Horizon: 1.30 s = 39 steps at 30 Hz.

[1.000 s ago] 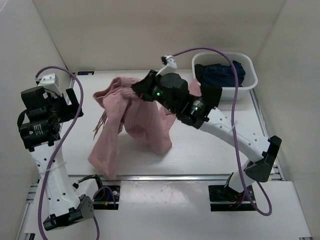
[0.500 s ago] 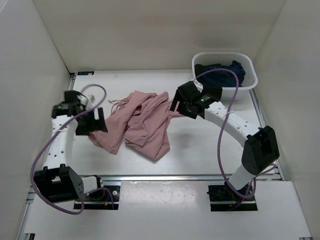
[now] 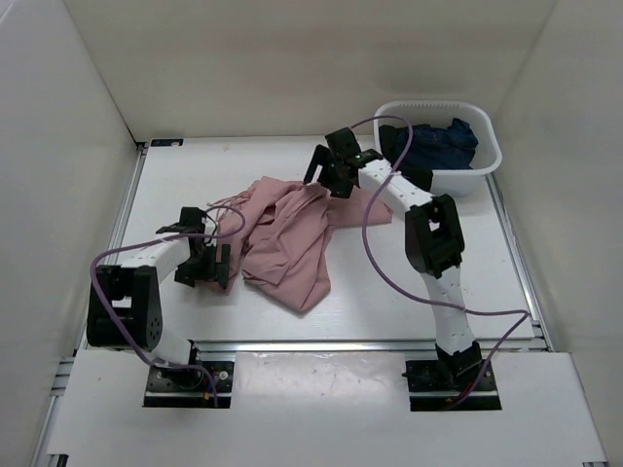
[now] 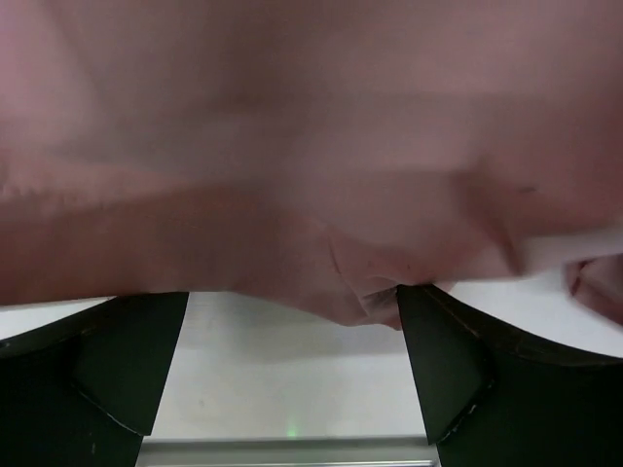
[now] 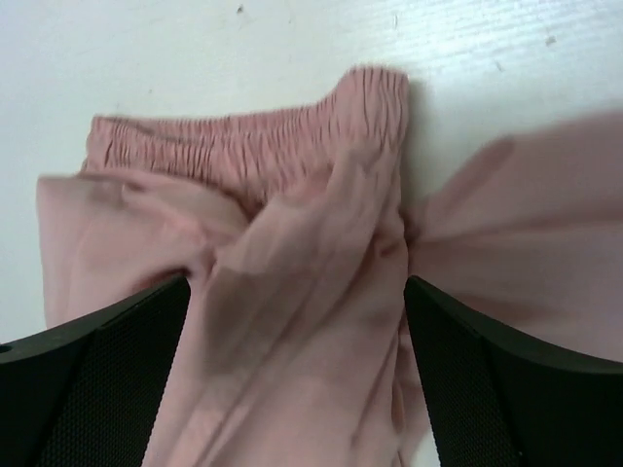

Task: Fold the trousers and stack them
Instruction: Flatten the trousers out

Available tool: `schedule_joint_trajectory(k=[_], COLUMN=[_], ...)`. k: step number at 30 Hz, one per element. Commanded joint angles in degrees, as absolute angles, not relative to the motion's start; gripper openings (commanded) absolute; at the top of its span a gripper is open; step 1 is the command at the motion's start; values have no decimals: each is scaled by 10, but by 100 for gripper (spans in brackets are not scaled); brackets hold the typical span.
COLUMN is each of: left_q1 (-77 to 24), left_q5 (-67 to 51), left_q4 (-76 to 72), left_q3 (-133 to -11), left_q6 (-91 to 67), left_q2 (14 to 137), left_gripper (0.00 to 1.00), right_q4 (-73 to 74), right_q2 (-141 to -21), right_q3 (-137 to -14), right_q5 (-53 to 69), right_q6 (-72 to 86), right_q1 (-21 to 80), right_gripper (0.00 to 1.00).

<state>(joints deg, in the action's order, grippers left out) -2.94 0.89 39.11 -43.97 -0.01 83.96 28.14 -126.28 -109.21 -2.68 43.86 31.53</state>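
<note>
The dusty-pink trousers [image 3: 284,233] lie in a crumpled heap in the middle of the table. Their gathered waistband [image 5: 243,148] shows at the top of the right wrist view. My right gripper [image 3: 328,175] hovers over the heap's far right corner, open, its jaws wide apart with pink fabric [image 5: 311,331] lying below and between them. My left gripper [image 3: 214,265] sits low at the heap's left edge, open. In the left wrist view the trousers [image 4: 311,175] fill the upper half and a fabric edge hangs by the right finger [image 4: 467,370]; nothing is gripped.
A white basket [image 3: 487,161] stands at the back right corner with a dark navy garment [image 3: 435,141] inside. White walls close in the table on three sides. A metal rail [image 3: 321,343] runs along the near edge.
The right gripper opened and let go of the trousers, which dropped from a raised drape into a heap. The left arm came down from the left side to the heap's left edge.
</note>
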Motion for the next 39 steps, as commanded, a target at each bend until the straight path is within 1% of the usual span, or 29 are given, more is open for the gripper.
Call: schedule_joint_trajectory(k=[1, 2, 3, 4, 5, 6, 7, 8, 11, 13, 14, 15, 16, 18, 19, 20, 21, 22, 23, 24, 25, 26, 28, 29, 30, 33, 35, 37, 39], left_q1=[-34, -34, -34, -34, -34, -34, -34, -20, 21, 54, 91, 107, 122, 141, 141, 141, 129, 123, 115, 99, 90, 83, 71, 65, 65, 23, -29, -66, -118], left_q5=[32, 33, 33, 33, 39, 44, 51, 51, 98, 119, 120, 114, 114, 122, 129, 129, 107, 91, 74, 55, 14, -4, -55, -74, -93, -146, -169, -178, -164], left_q4=[285, 280, 279, 279, 279, 279, 279, 279, 279, 287, 296, 310, 351, 414, 445, 503, 524, 538, 546, 546, 546, 546, 546, 546, 551, 561, 561, 546, 514], left_q3=[-453, -459, -466, -472, -485, -490, -497, -504, -551, -629, -667, -758, -811, -922, -1023, -1062, -1089, -1102, -1086, -1061, -1001, -969, -908, -852, -825, -720, -639, -593, -533], left_q6=[0, 0, 0, 0, 0, 0, 0, 0, 0, 0, 0, 0, 0, 0, 0, 0, 0, 0, 0, 0, 0, 0, 0, 0, 0, 0, 0, 0, 0], left_q2=[876, 887, 898, 910, 933, 944, 953, 966, 985, 996, 1015, 1030, 1048, 1123, 1148, 1166, 1179, 1179, 1166, 1145, 1097, 1072, 995, 971, 947, 869, 829, 816, 804], left_gripper=[100, 100, 99, 74, 56, 33, 14, 14, 14, 14, 14, 14, 14, 14, 14, 23, 35, 55, 85, 90, 93, 100, 100, 100, 100, 100, 100, 100, 100], right_q4=[303, 318, 339, 339, 339, 318, 305, 295, 310, 326, 317, 283, 273, 272, 298, 313, 329, 344, 351, 356, 356, 351, 331, 305, 305, 304, 304, 293, 342], right_q2=[-1333, -1350, -1368, -1368, -1363, -1335, -1318, -1300, -1249, -1188, -1123, -1087, -1053, -971, -949, -915, -899, -885, -861, -852, -846, -840, -840, -857, -867, -931, -976, -1014, -1036], right_q3=[-1196, -1233, -1240, -1240, -1206, -1180, -1152, -1127, -1083, -1036, -1005, -970, -912, -882, -868, -861, -851, -839, -825, -793, -779, -766, -737, -737, -737, -806, -841, -874, -882], right_q5=[17, 17, 17, 17, 5, -10, -25, -39, -39, -21, 8, 24, 40, 48, 39, 30, 19, 11, 4, -2, -2, -2, 13, 24, 30, 47, 85, 105, 89], right_q6=[467, 468, 477, 491, 500, 511, 531, 531, 531, 526, 526, 526, 526, 526, 526, 533, 541, 541, 541, 541, 541, 541, 541, 541, 530, 489, 482, 482, 497], right_q1=[308, 308, 308, 308, 308, 308, 308, 308, 315, 323, 337, 344, 355, 369, 382, 388, 388, 388, 388, 379, 363, 355, 338, 338, 332, 327, 327, 340, 340], right_gripper=[94, 91, 83, 76, 59, 17, 4, 0, 0, 0, 0, 0, 0, 0, 0, 0, 1, 8, 38, 56, 61, 68, 73, 79, 80, 88, 91, 92, 92])
